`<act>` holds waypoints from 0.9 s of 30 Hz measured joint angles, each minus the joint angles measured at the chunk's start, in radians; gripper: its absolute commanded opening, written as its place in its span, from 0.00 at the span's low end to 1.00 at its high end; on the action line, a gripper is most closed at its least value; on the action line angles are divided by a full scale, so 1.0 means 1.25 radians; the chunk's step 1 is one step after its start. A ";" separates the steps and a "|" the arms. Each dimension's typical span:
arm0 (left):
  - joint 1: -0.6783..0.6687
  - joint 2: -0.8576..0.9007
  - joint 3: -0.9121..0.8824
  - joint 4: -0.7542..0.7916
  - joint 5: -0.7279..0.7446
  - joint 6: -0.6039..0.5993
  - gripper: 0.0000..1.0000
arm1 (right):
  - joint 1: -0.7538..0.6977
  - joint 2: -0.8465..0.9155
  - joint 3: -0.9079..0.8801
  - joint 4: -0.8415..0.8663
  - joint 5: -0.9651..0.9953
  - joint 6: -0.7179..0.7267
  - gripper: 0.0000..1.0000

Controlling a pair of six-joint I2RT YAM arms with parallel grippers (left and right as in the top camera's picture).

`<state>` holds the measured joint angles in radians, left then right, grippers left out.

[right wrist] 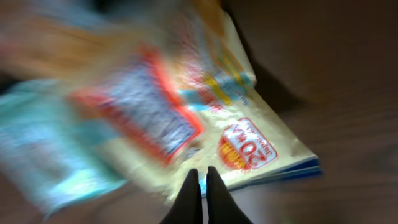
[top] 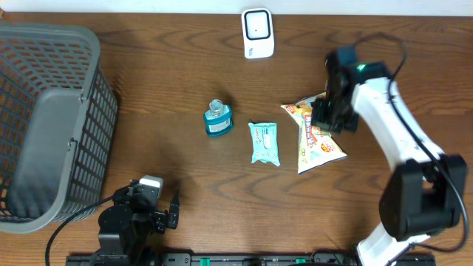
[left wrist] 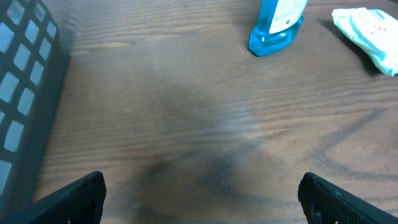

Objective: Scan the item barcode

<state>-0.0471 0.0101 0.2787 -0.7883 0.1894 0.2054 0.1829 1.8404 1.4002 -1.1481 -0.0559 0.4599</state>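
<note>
right wrist: blurred snack bag [right wrist: 186, 118]

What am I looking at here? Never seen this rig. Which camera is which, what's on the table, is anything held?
Two robot arms work at a wooden table. One picture looks down from above; the other two come from cameras on each wrist.

On the table: a grey basket, a blue bottle, a teal wipes pack, a yellow snack bag and a white scanner.

The left gripper is open over bare wood, holding nothing. The right gripper is shut at the snack bag's edge; whether it pinches the bag is unclear.
</note>
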 measured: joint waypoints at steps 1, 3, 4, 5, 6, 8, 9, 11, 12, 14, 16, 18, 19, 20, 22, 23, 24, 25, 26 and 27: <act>0.000 0.000 0.000 0.000 0.000 0.000 0.99 | 0.000 0.009 -0.040 0.018 0.002 0.011 0.01; 0.000 0.000 0.000 0.000 0.000 0.000 0.99 | 0.000 0.015 -0.114 0.059 0.005 0.042 0.01; 0.000 0.000 0.000 0.000 0.000 0.000 0.99 | 0.000 0.015 -0.130 0.068 0.006 0.051 0.01; 0.000 0.000 0.000 0.000 0.000 0.000 0.99 | 0.000 0.014 -0.154 0.093 0.007 0.063 0.01; 0.000 0.000 0.000 0.000 0.000 0.000 0.99 | 0.000 0.014 -0.173 0.117 0.009 0.072 0.01; 0.000 0.000 0.000 0.000 0.000 0.000 0.99 | 0.000 0.012 -0.202 0.148 0.013 0.092 0.01; 0.000 0.000 0.000 0.000 0.000 0.000 0.99 | 0.000 0.011 -0.207 0.157 0.014 0.095 0.01; 0.000 0.000 0.000 0.000 0.000 0.000 0.99 | 0.000 0.007 -0.215 0.171 0.014 0.105 0.01; 0.000 0.000 0.000 0.000 0.000 0.000 0.99 | 0.000 0.005 -0.218 0.185 0.012 0.109 0.01; 0.000 0.000 0.000 0.000 0.000 0.000 0.99 | 0.000 0.003 -0.219 0.220 -0.001 0.112 0.01; 0.000 0.000 0.000 0.000 0.000 0.000 0.99 | 0.000 0.002 -0.216 0.245 -0.022 0.112 0.01; 0.000 0.000 0.000 0.000 0.000 0.000 0.99 | 0.000 0.002 -0.201 0.243 -0.052 0.110 0.01; 0.000 0.000 0.000 0.000 0.000 0.000 0.99 | 0.000 0.003 -0.172 0.231 -0.078 0.107 0.01; 0.000 0.000 0.000 0.000 0.000 0.000 0.99 | 0.000 0.003 -0.151 0.221 -0.089 0.105 0.01; 0.000 0.000 0.000 0.000 0.000 0.000 0.99 | 0.000 0.004 -0.078 0.180 -0.108 0.103 0.01; 0.000 0.000 0.000 0.000 0.000 0.000 0.99 | 0.000 0.004 -0.049 0.166 -0.109 0.103 0.01; 0.000 0.000 0.000 0.000 0.000 0.000 0.99 | 0.002 0.004 -0.019 0.151 -0.106 0.103 0.01; 0.000 0.000 0.000 0.000 0.000 0.000 0.99 | 0.002 0.003 -0.003 0.145 -0.100 0.102 0.01; 0.000 0.000 0.000 0.000 0.000 0.000 0.99 | 0.005 0.003 0.006 0.142 -0.084 0.102 0.01; 0.000 0.000 0.000 0.000 0.000 0.000 0.99 | 0.007 0.003 0.006 0.140 -0.074 0.102 0.01</act>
<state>-0.0471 0.0101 0.2787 -0.7887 0.1898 0.2054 0.1913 1.8442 1.4082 -0.9726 -0.1486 0.5877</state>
